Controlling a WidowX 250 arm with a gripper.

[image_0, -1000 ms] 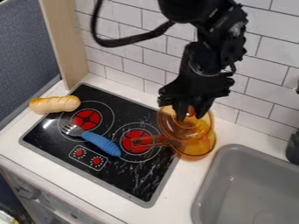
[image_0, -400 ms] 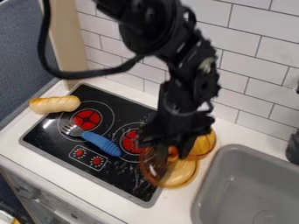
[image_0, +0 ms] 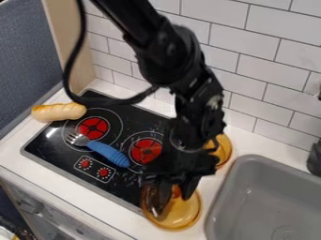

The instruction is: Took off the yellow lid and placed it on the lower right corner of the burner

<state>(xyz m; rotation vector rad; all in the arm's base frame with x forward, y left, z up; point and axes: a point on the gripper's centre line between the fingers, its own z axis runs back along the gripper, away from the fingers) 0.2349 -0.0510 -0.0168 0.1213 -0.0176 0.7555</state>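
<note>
Now | claw [image_0: 173,193] grips yellow lid [image_0: 182,214] | at lower-right stovetop [image_0: 122,185] corner

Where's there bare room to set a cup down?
Bare: the visible floor of the sink, and the counter strip between sink and tiles.

Crowded: the stove's near right corner, with gripper and lid; the pot stands behind. Fork and bread take up the stove's left.

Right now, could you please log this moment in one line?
round transparent amber lid over lower-right corner of black stovetop | black end effector at lid's knob | round amber pot partly hidden
</note>
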